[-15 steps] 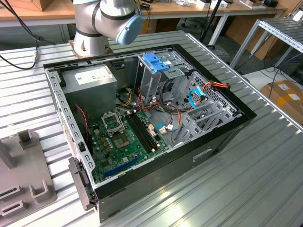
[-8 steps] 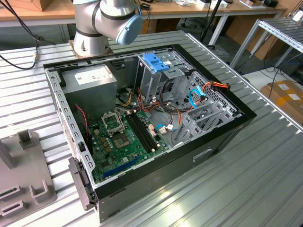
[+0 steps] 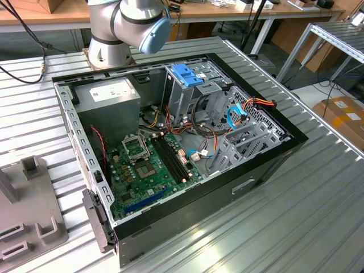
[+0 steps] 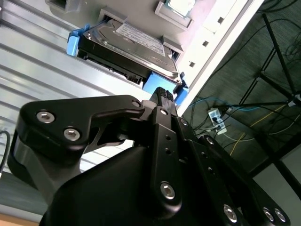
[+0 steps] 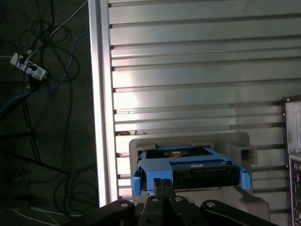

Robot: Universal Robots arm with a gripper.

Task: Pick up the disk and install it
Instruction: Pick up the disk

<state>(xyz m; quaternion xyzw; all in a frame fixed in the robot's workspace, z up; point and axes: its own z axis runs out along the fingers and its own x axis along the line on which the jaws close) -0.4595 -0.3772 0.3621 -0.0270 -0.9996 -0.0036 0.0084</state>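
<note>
The arm shows in the exterior view as a silver-grey base column and a shoulder joint with a pale blue cap; its further links run out of frame. In both wrist views the black gripper points toward the disk, with its tips just in front of the disk's near blue rail. The two fingers are pressed together with no gap and nothing between them. Whether they touch the rail cannot be told.
</note>
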